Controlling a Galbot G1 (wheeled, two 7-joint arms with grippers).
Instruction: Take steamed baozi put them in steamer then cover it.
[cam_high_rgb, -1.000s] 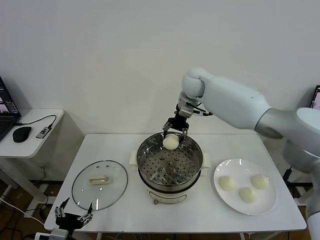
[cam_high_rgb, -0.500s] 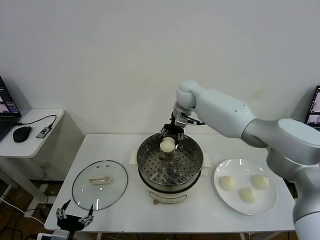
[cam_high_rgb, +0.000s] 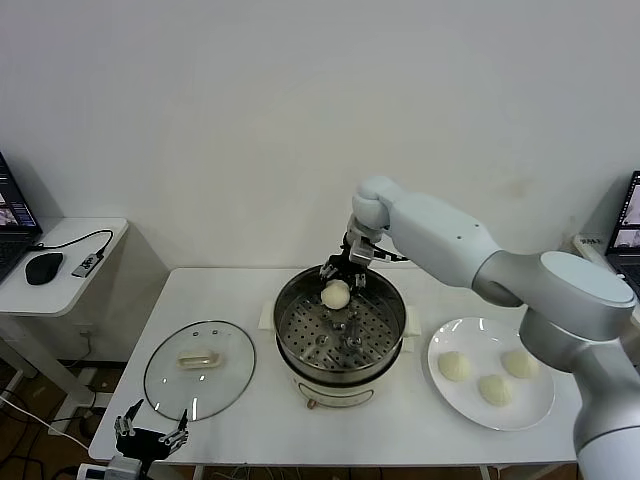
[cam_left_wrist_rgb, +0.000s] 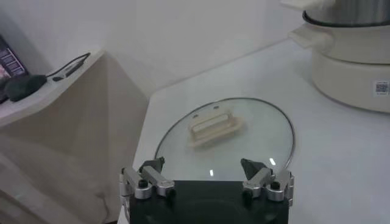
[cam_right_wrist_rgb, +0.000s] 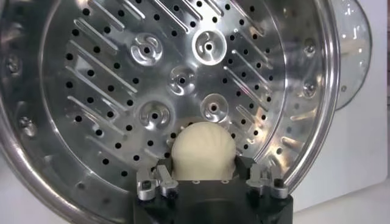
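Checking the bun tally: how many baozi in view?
4. One baozi is in the right gripper over the steamer; three on the white plate. None appear hidden.

right arm (cam_high_rgb: 450, 240): smooth white shell, grey rounded elbow joint
grippers: black bodies, silver metal fingers (cam_left_wrist_rgb: 149, 181) with dark screws

The right arm reaches from 3 o'clock across to the scene's centre, wrist bent down, its right gripper (cam_high_rgb: 337, 283) closed around a baozi (cam_high_rgb: 336, 294) low inside the steamer (cam_high_rgb: 385, 325). The left gripper (cam_high_rgb: 150, 435) idles at 7 o'clock above the table's near edge, fingers (cam_left_wrist_rgb: 149, 178) spread wide
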